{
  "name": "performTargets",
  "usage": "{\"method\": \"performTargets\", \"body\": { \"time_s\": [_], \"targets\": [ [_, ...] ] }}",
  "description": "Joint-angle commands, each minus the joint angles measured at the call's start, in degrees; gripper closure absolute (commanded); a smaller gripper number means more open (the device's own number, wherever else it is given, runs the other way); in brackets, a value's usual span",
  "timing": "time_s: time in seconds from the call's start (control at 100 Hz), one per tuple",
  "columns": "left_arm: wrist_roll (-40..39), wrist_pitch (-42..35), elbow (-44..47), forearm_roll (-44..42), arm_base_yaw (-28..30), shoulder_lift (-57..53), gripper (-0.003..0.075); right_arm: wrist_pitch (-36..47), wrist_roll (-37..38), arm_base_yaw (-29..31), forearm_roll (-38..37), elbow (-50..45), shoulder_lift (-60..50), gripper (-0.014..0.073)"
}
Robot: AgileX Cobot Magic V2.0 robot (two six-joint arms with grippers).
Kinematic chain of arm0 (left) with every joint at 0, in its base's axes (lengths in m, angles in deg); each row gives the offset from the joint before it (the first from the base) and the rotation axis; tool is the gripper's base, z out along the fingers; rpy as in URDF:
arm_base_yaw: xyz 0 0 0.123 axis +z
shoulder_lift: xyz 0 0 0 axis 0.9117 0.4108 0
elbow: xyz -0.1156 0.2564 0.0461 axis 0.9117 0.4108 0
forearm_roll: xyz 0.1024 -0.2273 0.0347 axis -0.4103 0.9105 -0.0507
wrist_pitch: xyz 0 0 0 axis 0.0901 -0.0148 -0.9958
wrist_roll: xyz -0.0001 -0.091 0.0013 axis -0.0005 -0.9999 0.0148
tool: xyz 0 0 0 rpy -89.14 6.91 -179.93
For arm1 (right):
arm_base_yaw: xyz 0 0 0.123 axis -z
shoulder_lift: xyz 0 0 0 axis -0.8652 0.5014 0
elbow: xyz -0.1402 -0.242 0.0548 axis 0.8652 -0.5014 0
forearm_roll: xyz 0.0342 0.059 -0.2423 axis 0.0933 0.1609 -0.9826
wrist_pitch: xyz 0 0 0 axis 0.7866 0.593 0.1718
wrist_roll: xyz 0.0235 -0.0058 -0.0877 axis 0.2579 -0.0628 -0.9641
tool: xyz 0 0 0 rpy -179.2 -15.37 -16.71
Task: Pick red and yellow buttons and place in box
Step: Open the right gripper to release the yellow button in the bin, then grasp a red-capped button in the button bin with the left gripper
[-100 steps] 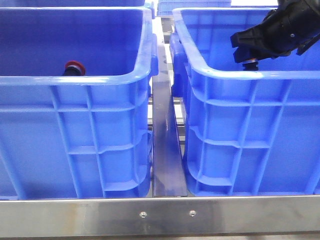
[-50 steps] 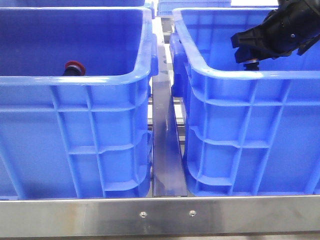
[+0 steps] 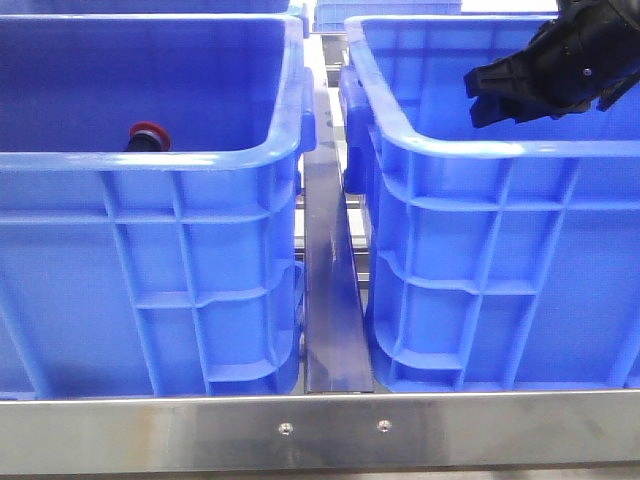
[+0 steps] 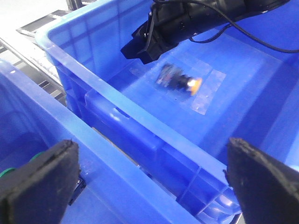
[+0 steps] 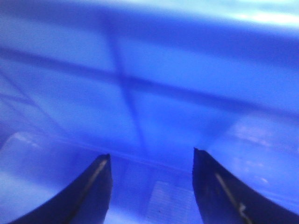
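Now, near rail: a metal bar (image 3: 330,428) fronts both crates.
Red button (image 3: 148,135): inside the left crate (image 3: 150,250), by its near wall.
Left end effector (image 4: 154,182): spread wide, empty, over the crates' shared edge.
Yellow button (image 4: 180,80): blurred, in the right box (image 3: 500,250), just below the right end effector (image 4: 140,49), lying on its side.
Right end effector state: open, nothing held.

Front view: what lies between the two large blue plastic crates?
A bare grey metal rail runs in the gap between the left crate and right crate; nothing rests on it.
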Motion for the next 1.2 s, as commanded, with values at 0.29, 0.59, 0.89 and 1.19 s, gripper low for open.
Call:
{"method": "performTargets", "body": {
  "time_s": [0.29,0.59,0.89,1.19],
  "targets": [
    [-0.1,-3.76,-1.69,-1.43,0.28,-2.04,0.0125,2.26,-0.67,0.31,1.13,-0.24,-10.58,0.0167],
    [-8.95,-2.41,-2.29,-1.39,11.73,-3.82,0.0125,3.59,-0.67,0.31,1.13,-6.16,-19.17,0.0167],
    [-20.75,10.62,-4.49,-1.54,23.87,1.98,0.0126,3.33,-0.62,0.31,3.06,-6.23,-19.34,0.0167],
    [-28.57,29.53,-18.29,-9.09,28.57,16.92,0.0126,2.17,-0.62,0.31,4.01,-6.23,-19.34,0.0167]
  ]
}}
